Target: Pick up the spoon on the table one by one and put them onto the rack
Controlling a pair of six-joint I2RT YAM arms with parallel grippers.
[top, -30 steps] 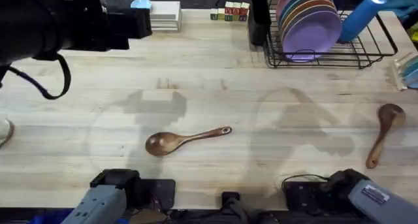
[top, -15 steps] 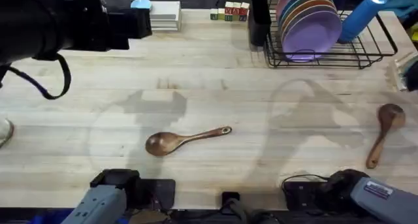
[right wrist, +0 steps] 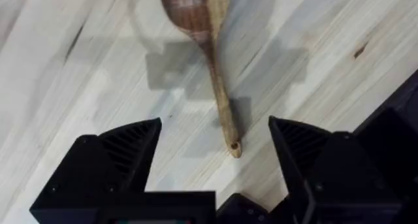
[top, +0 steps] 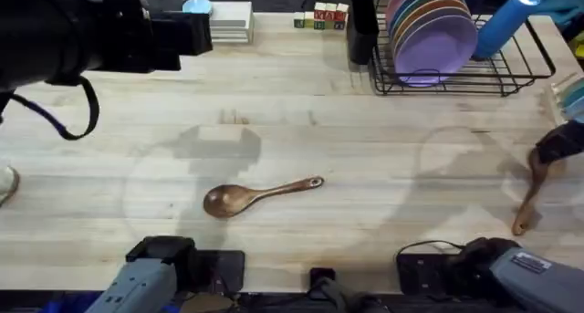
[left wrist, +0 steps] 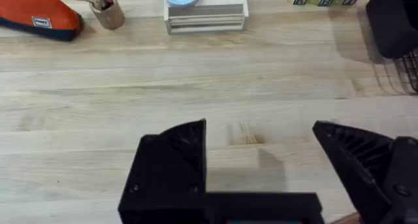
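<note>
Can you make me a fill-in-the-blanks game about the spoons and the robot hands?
1. The number of wooden spoons lying on the table is ____.
2. The right hand hovers above a spoon with its fingers ____.
3. The plates stand in the black wire ____.
4. The middle spoon is touched by ____ hand.

Missing words: two; open; rack; neither
</note>
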